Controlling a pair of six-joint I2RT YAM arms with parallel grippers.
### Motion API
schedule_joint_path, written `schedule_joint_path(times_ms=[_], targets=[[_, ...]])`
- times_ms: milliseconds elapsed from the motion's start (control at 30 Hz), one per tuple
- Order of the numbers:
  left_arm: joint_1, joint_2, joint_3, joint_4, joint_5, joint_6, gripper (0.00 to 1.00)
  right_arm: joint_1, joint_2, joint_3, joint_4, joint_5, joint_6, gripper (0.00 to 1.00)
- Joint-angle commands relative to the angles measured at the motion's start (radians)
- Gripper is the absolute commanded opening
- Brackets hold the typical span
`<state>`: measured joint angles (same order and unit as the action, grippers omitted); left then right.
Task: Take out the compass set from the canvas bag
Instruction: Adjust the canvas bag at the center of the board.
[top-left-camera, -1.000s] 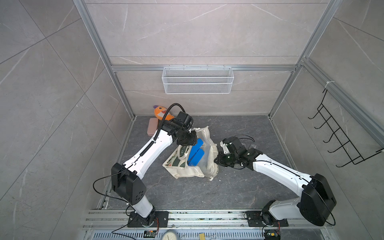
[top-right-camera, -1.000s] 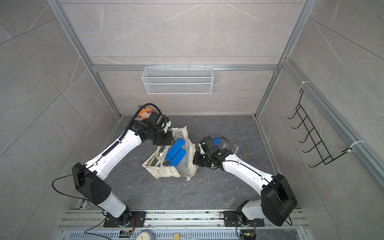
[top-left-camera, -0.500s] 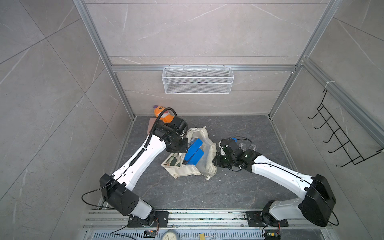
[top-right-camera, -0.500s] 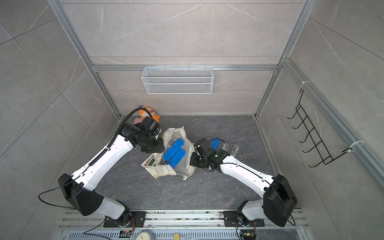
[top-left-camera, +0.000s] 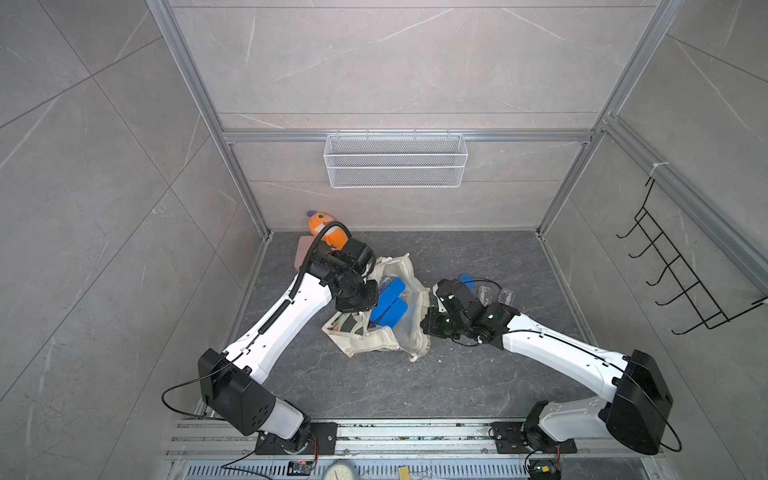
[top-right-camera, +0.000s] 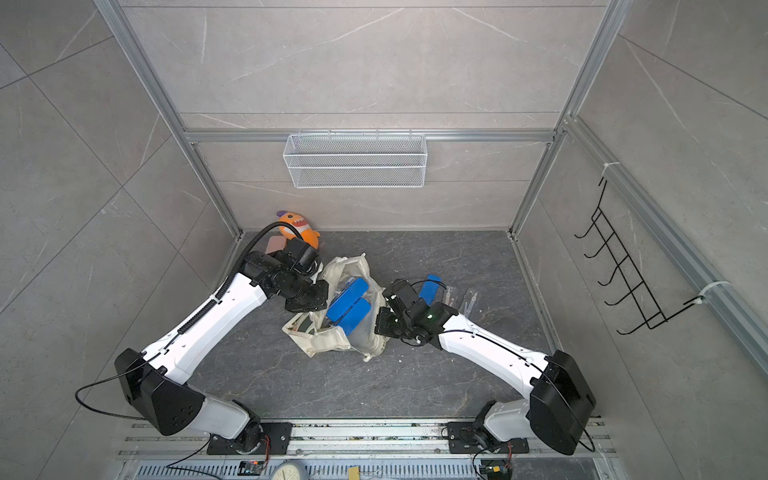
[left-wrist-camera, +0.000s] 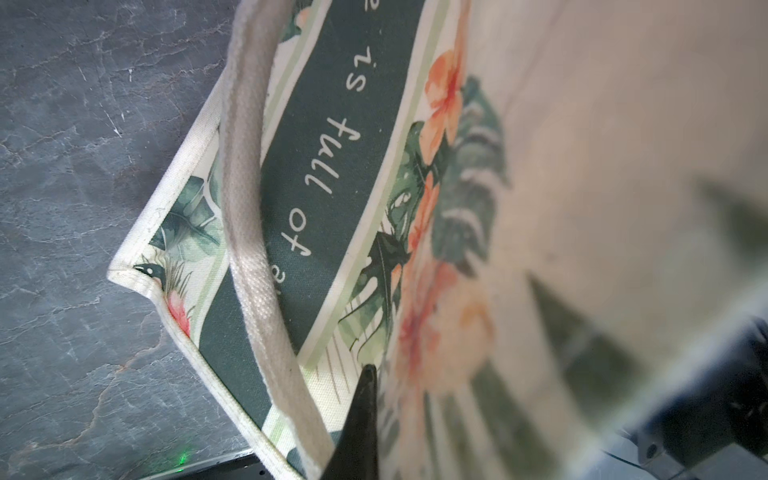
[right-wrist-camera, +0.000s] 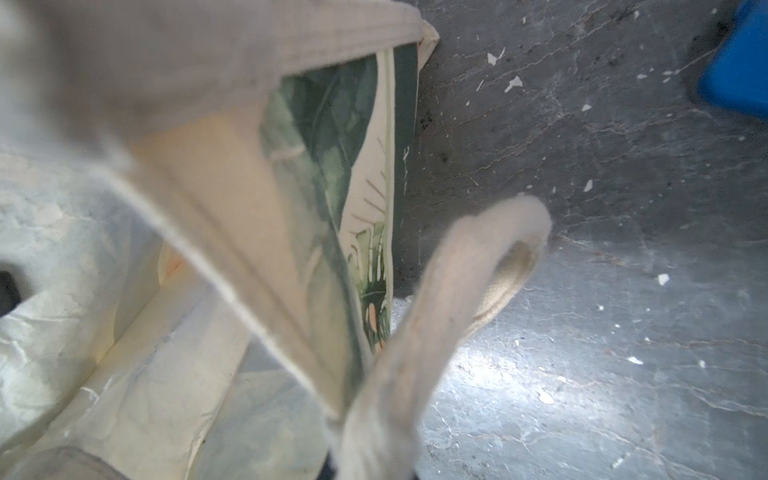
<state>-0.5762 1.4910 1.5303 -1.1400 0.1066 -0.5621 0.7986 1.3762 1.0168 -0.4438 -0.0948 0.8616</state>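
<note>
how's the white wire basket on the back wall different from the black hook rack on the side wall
The wire basket is white fine mesh; the hook rack is bare black rod. The basket is a closed-sided trough; the rack is only a row of open hooks. The basket hangs on the back wall, the rack on a side wall. Both are wire fixtures mounted above the floor.

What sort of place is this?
Probably a robot test cell, not a home: an aluminium frame holds tiled panels, and the left arm and right arm are mounted on a rail.
</note>
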Motion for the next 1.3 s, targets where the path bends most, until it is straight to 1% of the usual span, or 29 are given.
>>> schedule_joint_path(times_ms=[0,200,400,533,633,767,800,900,1033,1167,1267], targets=[[0.001,0.007,0.072,-0.02,-0.02,-0.02,0.0,0.02,-0.028,0.011,0.002,0.029,0.002,0.03],[0.001,0.047,0.146,-0.051,-0.032,-0.001,0.0,0.029,-0.051,-0.009,0.002,0.046,0.003,0.04],[0.001,0.034,0.135,-0.03,-0.014,0.001,0.0,0.042,-0.067,-0.031,0.005,0.083,0.035,0.04],[0.001,0.013,0.095,0.007,0.004,0.017,0.0,0.051,-0.1,-0.054,-0.008,0.131,0.08,0.09],[0.0,0.003,0.069,0.03,0.01,0.034,0.0,0.054,-0.126,-0.039,-0.044,0.157,0.086,0.26],[0.0,0.003,0.068,0.035,0.016,0.058,0.0,0.055,-0.155,0.048,-0.154,0.204,0.064,0.49],[0.001,-0.001,0.066,0.039,0.02,0.061,0.0,0.056,-0.162,0.075,-0.189,0.217,0.062,0.52],[0.001,-0.002,0.056,0.043,0.033,0.068,0.0,0.068,-0.186,0.129,-0.233,0.225,0.051,0.52],[0.001,-0.006,0.044,0.046,0.059,0.068,0.0,0.143,-0.156,0.21,-0.237,0.224,0.059,0.49],[0.001,-0.014,0.043,0.048,0.068,0.072,0.0,0.258,-0.028,0.319,-0.219,0.254,0.105,0.42],[0.001,-0.011,0.049,0.045,0.082,0.076,0.0,0.278,0.075,0.373,-0.206,0.269,0.174,0.42]])
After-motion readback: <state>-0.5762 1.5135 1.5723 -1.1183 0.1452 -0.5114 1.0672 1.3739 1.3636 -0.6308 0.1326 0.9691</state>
